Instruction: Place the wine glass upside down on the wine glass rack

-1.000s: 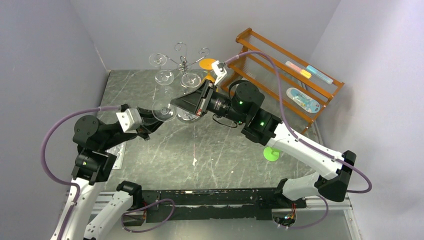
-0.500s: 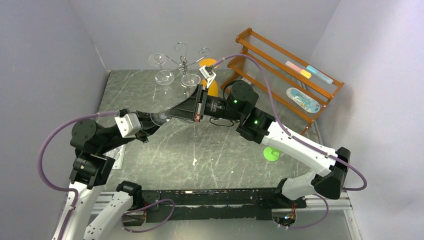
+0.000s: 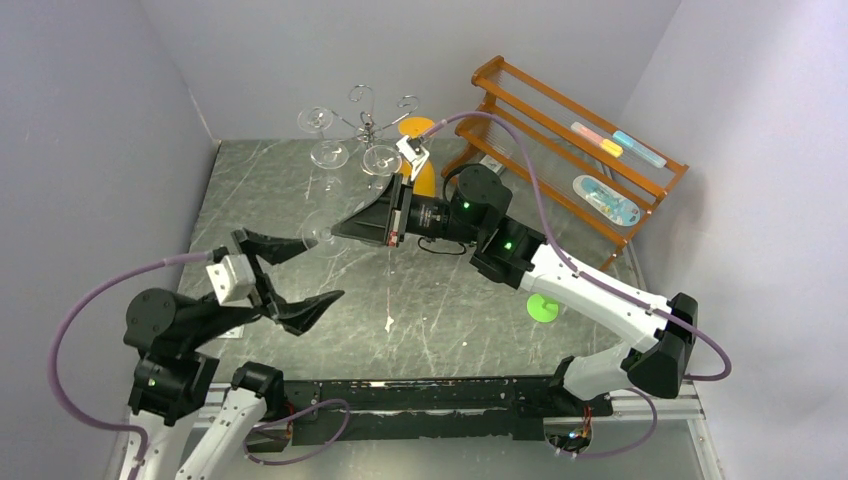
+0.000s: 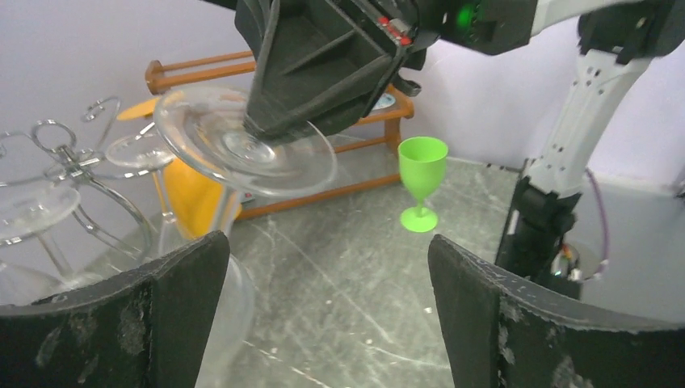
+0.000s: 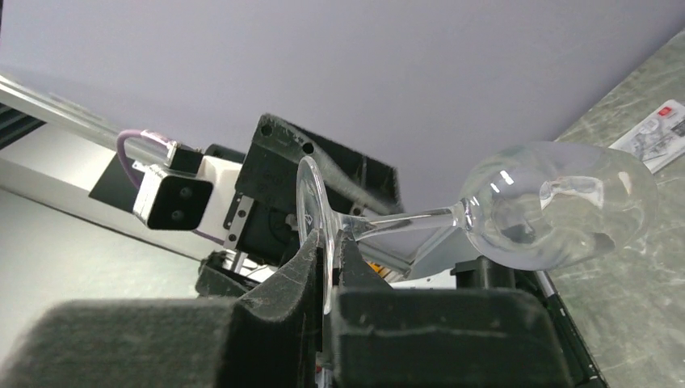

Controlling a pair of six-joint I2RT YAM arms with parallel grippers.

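Clear wine glass, inverted and tilted, flat round foot uppermost. The black foam-padded fingers of the right gripper clench the rim of the foot. The glass hangs over the table, near but apart from the wine glass rack, a chrome wire tree whose scrolled arms carry other clear glasses. Left gripper: jaws spread wide, holding nothing. Table: grey-green marbled slab. Walls: matte pale lilac. Wooden shelf: orange-brown slats, far right.
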